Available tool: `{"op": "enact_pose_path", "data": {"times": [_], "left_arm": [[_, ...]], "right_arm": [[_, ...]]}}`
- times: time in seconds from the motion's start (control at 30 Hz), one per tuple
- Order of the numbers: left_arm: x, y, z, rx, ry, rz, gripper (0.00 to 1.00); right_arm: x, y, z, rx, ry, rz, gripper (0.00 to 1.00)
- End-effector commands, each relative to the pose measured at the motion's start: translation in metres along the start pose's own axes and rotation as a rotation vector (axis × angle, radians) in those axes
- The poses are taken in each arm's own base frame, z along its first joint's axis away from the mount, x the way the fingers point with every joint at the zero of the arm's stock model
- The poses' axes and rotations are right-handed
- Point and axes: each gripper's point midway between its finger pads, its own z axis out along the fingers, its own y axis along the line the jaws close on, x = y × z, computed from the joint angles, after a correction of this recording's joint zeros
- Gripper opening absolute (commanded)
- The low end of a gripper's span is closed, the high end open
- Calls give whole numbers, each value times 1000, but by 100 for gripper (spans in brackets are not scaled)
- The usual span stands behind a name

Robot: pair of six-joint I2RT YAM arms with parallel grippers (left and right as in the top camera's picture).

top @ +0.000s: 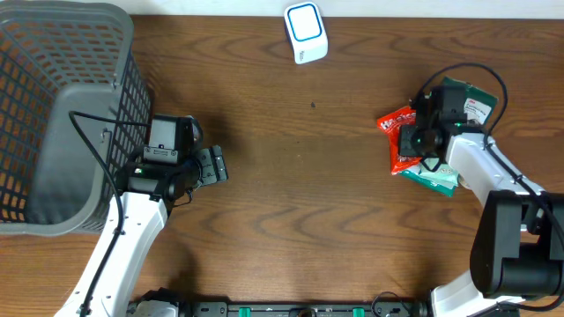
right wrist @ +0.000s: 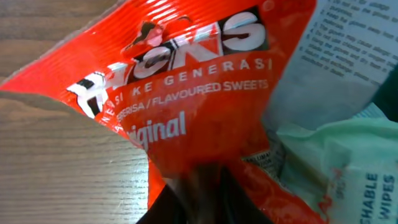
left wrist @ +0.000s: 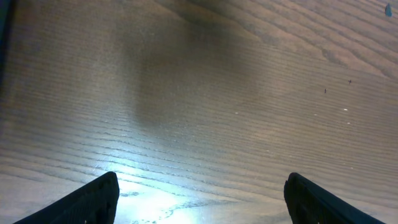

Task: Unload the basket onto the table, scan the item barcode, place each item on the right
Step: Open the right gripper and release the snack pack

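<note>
A red sweets bag (top: 394, 130) lies at the right of the table, on top of a pale green wipes pack (top: 438, 180). My right gripper (top: 416, 141) sits over the bag. In the right wrist view its dark fingers (right wrist: 186, 208) meet at the bottom edge, pinching the red bag (right wrist: 186, 81) between them. The gripper (right wrist: 208, 186) is shut on the bag's lower part. A white scanner with a blue square (top: 306, 32) stands at the far edge. My left gripper (top: 214, 165) hangs open over bare wood at the left, and its wrist view shows the gripper (left wrist: 202, 183) holding nothing.
A large grey wire basket (top: 62, 106) fills the left side next to the left arm. A dark green packet (top: 476, 101) lies behind the right gripper, under its cable. The wipes pack (right wrist: 348, 168) lies right of the bag.
</note>
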Motion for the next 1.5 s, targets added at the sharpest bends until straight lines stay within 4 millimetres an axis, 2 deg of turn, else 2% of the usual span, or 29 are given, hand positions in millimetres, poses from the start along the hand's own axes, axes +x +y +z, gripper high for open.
{"op": "enact_pose_path", "data": {"times": [0.0,0.03,0.07,0.13,0.23,0.37,0.4,1.47], "left_arm": [[0,4,1,-17,2,0,85],[0,4,1,-17,2,0,85],[0,4,1,-17,2,0,85],[0,4,1,-17,2,0,85],[0,4,1,-17,2,0,85],[0,4,1,-17,2,0,85],[0,4,1,-17,2,0,85],[0,4,1,-17,2,0,85]], "right_arm": [[3,7,-7,-31,9,-12,16],[-4,13,-15,-64,-2,-13,18],[-14,21,-31,-102,-27,-16,25],[-24,26,-49,-124,-59,-21,35],[-34,29,-73,-133,-119,-30,68],[-41,31,-90,-131,-172,-74,89],[-43,31,-91,-130,-178,-82,98],[-42,31,-90,-131,-174,-81,99]]}}
